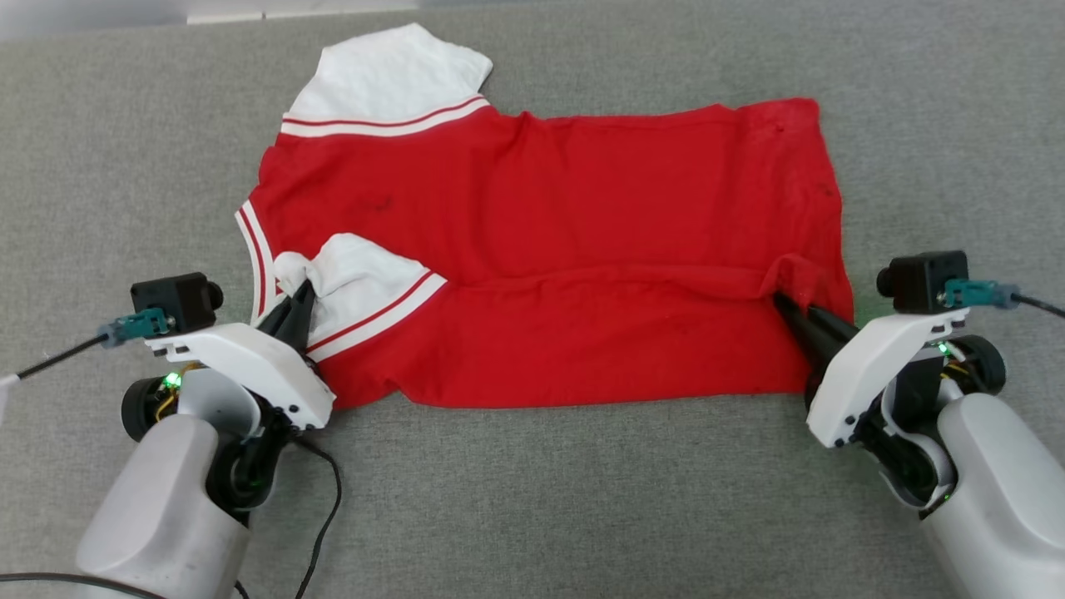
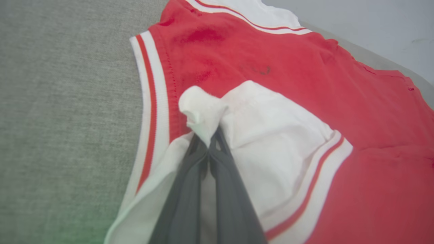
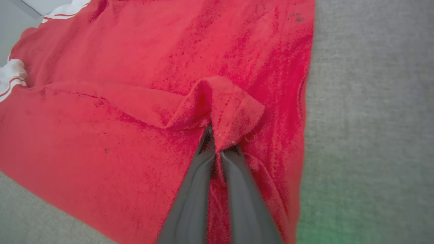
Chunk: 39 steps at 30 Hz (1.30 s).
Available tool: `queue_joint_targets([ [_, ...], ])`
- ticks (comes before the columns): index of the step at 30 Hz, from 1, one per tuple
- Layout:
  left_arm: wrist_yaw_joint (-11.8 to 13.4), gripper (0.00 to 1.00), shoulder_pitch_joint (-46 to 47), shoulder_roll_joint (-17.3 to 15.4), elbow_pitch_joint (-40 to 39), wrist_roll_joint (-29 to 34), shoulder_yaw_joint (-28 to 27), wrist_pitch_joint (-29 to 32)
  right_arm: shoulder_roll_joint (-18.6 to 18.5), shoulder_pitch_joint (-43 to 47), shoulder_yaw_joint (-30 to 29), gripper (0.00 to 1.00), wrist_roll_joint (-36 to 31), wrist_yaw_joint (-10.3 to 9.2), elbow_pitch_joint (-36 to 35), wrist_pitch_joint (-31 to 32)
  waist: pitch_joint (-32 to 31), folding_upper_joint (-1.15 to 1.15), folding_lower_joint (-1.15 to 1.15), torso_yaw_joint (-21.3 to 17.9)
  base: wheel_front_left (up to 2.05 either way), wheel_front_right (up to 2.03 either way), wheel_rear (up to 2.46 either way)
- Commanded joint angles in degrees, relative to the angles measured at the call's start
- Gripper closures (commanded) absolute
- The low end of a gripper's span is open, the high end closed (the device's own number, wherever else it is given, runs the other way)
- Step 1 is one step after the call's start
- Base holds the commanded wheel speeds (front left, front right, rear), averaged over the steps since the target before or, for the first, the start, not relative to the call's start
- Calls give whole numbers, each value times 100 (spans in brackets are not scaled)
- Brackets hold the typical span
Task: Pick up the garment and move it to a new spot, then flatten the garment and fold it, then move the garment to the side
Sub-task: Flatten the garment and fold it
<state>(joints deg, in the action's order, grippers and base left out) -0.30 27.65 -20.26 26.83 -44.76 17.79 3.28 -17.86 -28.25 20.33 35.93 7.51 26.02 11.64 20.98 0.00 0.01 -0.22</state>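
Observation:
The garment (image 1: 574, 241) is a red shirt with white, red-striped sleeves, spread back side up across the grey table with its near long edge folded over onto itself. My left gripper (image 1: 301, 293) is shut on a bunch of the white near sleeve (image 2: 203, 112) by the collar end (image 2: 149, 101). My right gripper (image 1: 782, 301) is shut on a pinched fold of the red hem (image 3: 220, 108) at the shirt's right end. The far white sleeve (image 1: 391, 75) lies flat at the back left. The chest lettering is hidden.
Grey felt-like table surface (image 1: 532, 499) runs all round the shirt, with bare room in front of it and at both sides. A pale wall edge (image 1: 250, 12) shows along the table's far side. Black cables (image 1: 320, 516) trail from my left arm.

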Motion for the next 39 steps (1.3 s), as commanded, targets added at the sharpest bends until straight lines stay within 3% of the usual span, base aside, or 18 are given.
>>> queue_joint_targets([
  [1,-3,0,64,-20,74,-39,-27,-20,53,104,70,0,15,-4,97,-46,-86,0,-1,-43,0,0,0],
  [8,-36,0,4,-298,211,-128,-204,-35,54,228,-121,0,-56,-3,-115,-956,-587,0,-1,-136,0,0,0],
  [13,86,0,-169,-684,-82,-183,-271,403,32,550,-497,0,-317,-4,-371,-1357,-987,0,-1,-192,0,0,0],
  [21,291,0,-644,-1648,-1160,-494,-157,2284,207,1361,-1180,0,-754,-4,-1272,-1059,-1311,0,-1,-341,0,0,0],
  [26,601,0,-1046,-2085,-1813,-894,-182,3419,452,1666,-1416,0,-903,-3,-1845,-796,-1134,0,-1,-518,0,0,0],
  [32,935,0,-1406,-2147,-2092,-1253,-315,3844,704,1725,-1482,0,-912,-4,-2182,-640,-705,0,-1,-753,0,0,0],
  [39,971,0,-1630,-1834,-1927,-1600,-249,4050,789,1664,-1497,0,-843,-4,-2087,-596,-432,0,-1,-912,0,0,0],
])
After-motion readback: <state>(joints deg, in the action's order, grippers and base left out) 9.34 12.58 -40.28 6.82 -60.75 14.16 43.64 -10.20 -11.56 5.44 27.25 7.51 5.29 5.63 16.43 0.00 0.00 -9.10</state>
